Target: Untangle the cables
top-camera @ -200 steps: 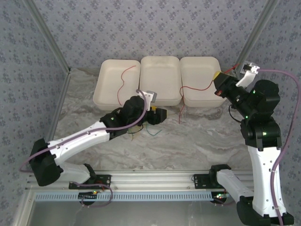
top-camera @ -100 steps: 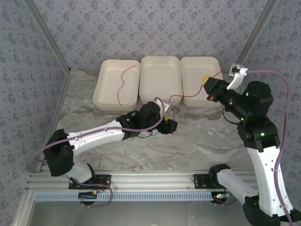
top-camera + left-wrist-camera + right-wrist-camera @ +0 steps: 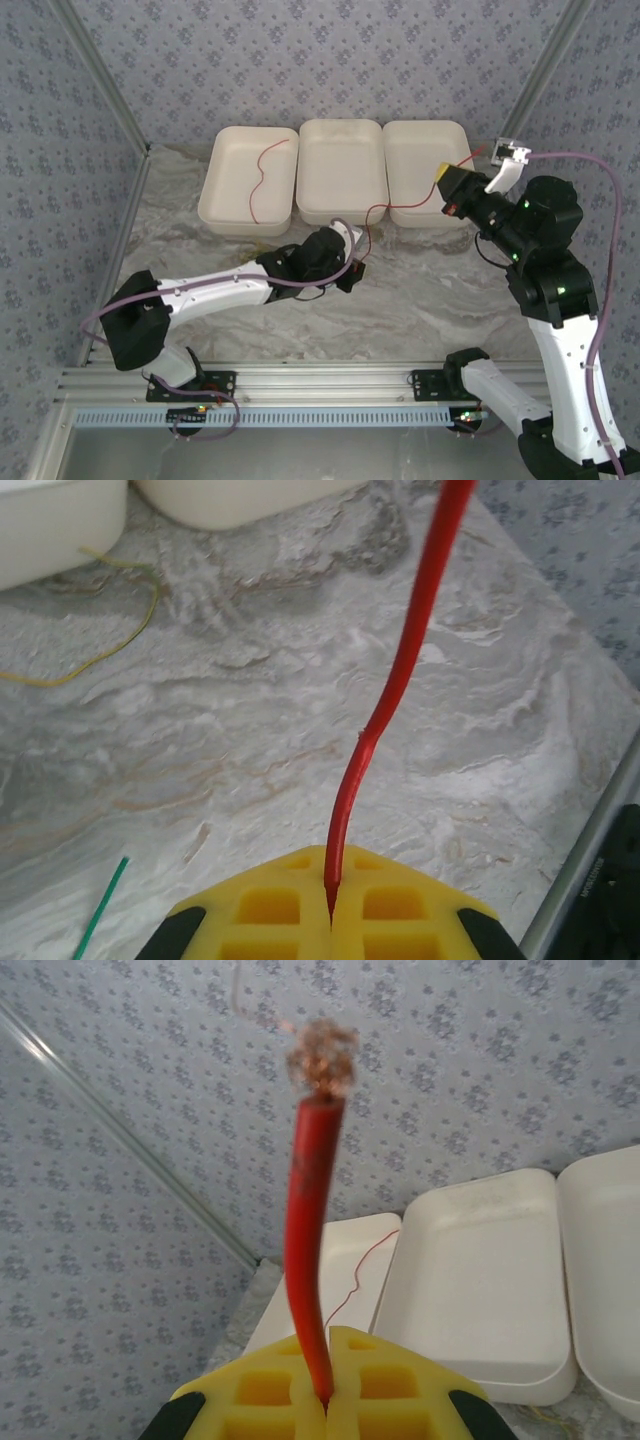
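Both grippers clamped on the same red cable, strung between them.

Left gripper (image 3: 352,272) low over the marble table (image 3: 420,290), yellow pads pinched shut on the red cable (image 3: 385,206); in the left wrist view the cable (image 3: 400,680) rises straight out of the closed gripper (image 3: 330,900). Green cable (image 3: 100,908) and yellow cable (image 3: 100,658) lie loose on the table nearby, the yellow one running up beside a tray. Red cable crosses the front rim of the right tray (image 3: 420,150) to the right gripper (image 3: 450,185), also shut on it, with a frayed copper end past the pads. Second red cable (image 3: 258,180) sits in the left tray (image 3: 225,160).
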`<move>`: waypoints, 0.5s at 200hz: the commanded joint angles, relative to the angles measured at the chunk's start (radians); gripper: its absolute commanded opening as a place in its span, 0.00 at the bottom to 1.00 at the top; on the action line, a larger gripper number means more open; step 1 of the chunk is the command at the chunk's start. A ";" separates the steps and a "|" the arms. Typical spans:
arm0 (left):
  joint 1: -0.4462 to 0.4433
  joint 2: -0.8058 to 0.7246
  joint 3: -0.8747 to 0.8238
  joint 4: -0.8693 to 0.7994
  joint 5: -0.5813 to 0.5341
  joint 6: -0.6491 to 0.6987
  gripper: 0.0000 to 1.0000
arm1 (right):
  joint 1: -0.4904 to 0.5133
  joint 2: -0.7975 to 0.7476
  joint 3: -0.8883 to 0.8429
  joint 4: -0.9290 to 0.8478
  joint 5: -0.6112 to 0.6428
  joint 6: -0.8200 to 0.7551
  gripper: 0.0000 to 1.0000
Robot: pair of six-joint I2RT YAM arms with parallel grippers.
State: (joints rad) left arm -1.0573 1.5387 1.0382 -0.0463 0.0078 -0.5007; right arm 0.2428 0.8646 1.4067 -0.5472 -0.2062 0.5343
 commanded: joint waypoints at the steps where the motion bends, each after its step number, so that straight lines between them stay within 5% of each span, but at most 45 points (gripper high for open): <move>1: -0.009 -0.048 -0.026 -0.029 -0.107 0.001 0.00 | -0.003 -0.004 0.040 -0.014 0.119 -0.034 0.00; 60: -0.030 -0.074 -0.081 -0.201 -0.263 0.101 0.00 | -0.071 0.041 0.073 0.052 0.280 0.043 0.00; 100: -0.095 -0.066 -0.077 -0.256 -0.376 0.186 0.00 | -0.120 0.102 0.107 0.087 0.275 0.087 0.00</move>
State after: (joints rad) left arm -1.1160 1.4677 0.9779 -0.1581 -0.2531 -0.3927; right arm 0.1524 0.9531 1.4494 -0.5549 -0.0002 0.5777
